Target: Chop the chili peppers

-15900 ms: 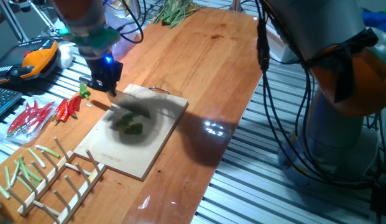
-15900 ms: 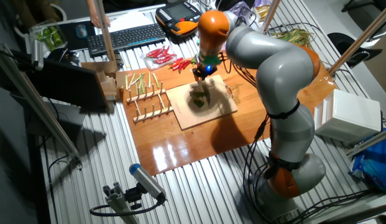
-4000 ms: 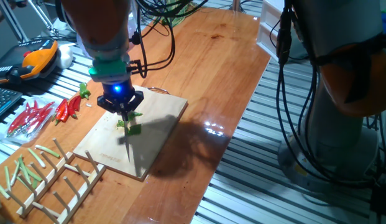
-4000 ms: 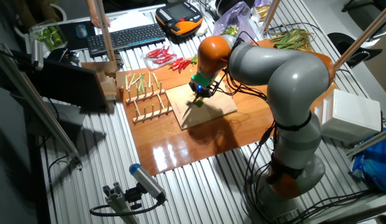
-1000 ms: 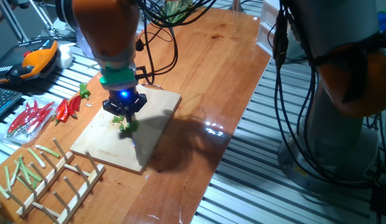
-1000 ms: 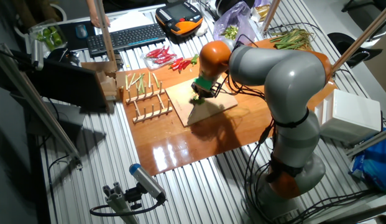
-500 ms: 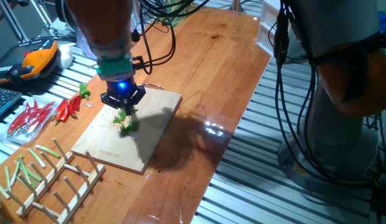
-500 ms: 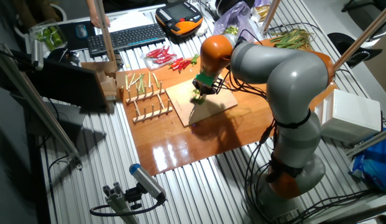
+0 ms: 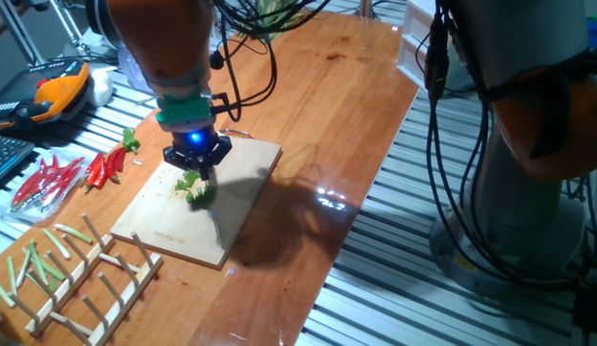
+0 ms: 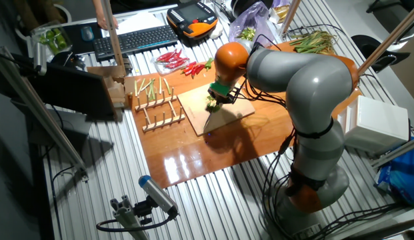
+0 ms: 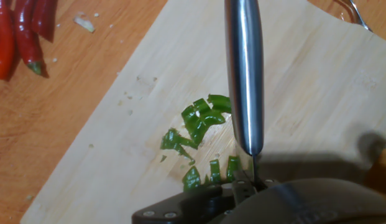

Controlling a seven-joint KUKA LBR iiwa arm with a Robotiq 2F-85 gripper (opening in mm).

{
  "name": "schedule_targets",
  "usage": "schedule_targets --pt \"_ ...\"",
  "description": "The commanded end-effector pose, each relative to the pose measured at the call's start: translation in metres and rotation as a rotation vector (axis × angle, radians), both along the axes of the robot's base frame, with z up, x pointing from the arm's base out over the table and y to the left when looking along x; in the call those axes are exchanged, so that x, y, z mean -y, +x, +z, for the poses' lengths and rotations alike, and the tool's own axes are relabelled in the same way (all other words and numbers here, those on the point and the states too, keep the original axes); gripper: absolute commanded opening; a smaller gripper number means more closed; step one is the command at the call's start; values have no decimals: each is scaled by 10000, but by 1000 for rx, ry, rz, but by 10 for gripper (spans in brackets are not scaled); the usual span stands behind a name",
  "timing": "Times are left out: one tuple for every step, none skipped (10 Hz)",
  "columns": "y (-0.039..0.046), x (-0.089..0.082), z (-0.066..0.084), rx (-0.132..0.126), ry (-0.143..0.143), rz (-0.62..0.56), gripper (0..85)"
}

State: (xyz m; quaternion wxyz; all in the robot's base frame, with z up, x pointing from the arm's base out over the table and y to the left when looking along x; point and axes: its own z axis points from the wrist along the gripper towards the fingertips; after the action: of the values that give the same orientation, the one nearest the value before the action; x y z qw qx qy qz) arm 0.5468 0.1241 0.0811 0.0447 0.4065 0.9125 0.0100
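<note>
The chili peppers lie as several small bright green pieces near the middle of the pale wooden cutting board. My gripper hovers directly over the pile, shut on a steel knife. In the hand view the handle runs away from me, just right of the pieces, with a few pieces close to my gripper. The other fixed view shows the gripper above the green bits on the board.
Red chilies lie on the table left of the board, also in the hand view's top left. A wooden rack with pale green stalks stands in front. A keyboard and an orange pendant sit beyond.
Over the last second my gripper and knife rose a little up-left, then came back down over the green pieces. The board sits slightly turned compared with four seconds ago.
</note>
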Motion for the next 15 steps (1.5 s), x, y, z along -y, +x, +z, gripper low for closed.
schedule_targets --pt "-6 2 -21 3 0 -1 0" --pt "-11 -5 -34 6 4 -7 0" --pt "-16 -14 -44 9 6 -12 0" --pt "-18 -22 -67 13 7 -13 0" --pt "-17 -29 -92 20 9 -16 0" --pt "-18 -39 -117 26 10 -21 0" --pt "-13 -58 -128 31 10 -24 0" --pt "27 -117 -67 18 18 -41 0" --pt "64 -147 32 0 32 -48 0" --pt "110 -173 129 -14 30 -50 0" --pt "146 -178 204 -19 30 -49 0" --pt "154 -135 257 -31 28 -23 0" --pt "136 -102 262 -33 29 -13 0" --pt "108 -80 245 -33 28 -12 0" --pt "78 -65 217 -33 29 -15 0"
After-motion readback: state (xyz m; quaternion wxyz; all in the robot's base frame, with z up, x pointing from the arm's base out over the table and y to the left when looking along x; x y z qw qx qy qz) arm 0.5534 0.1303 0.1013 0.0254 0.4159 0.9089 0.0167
